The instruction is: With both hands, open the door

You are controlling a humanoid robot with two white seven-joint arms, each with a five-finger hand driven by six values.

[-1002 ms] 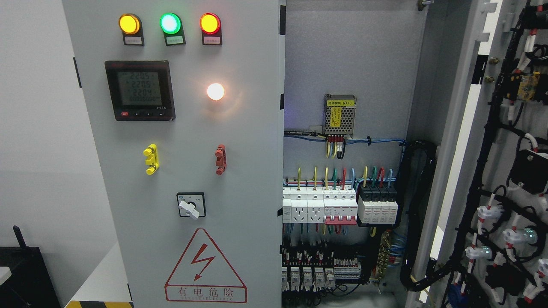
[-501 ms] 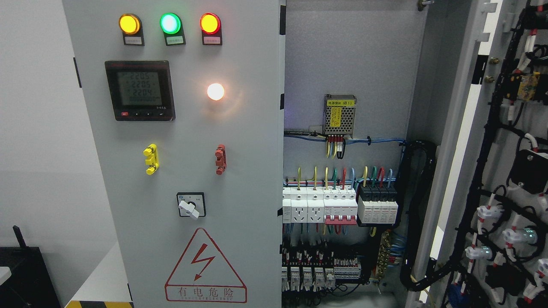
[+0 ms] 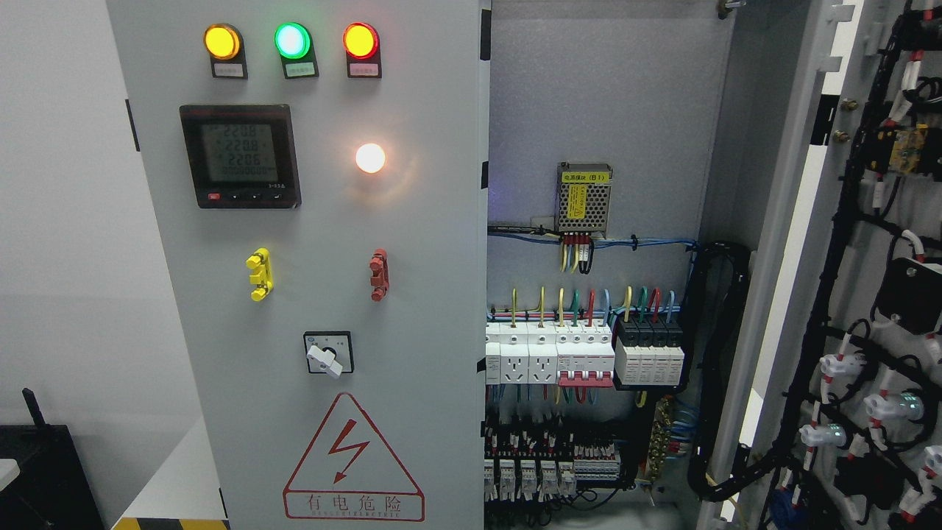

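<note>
A grey electrical cabinet fills the head view. Its left door (image 3: 427, 221) faces me, apparently closed, and carries three lit lamps, a digital meter (image 3: 240, 155), a white lamp (image 3: 370, 157), a yellow handle (image 3: 259, 274), a red handle (image 3: 378, 274), a rotary switch (image 3: 329, 353) and a red warning triangle. The right door (image 3: 868, 243) is swung open to the right, its wired inner face showing. Between them the cabinet interior (image 3: 603, 110) is exposed, with a power supply (image 3: 584, 196) and rows of breakers (image 3: 585, 357). No robot hand or arm shows.
A white wall (image 3: 66, 258) lies left of the cabinet. A black object (image 3: 40, 471) sits at the lower left corner, beside a yellow-and-black striped floor edge (image 3: 169, 523). Black cable bundles (image 3: 725, 368) hang along the cabinet's right inner side.
Only the digits on the meter have changed. The doors stand as before and no hand has come into view.
</note>
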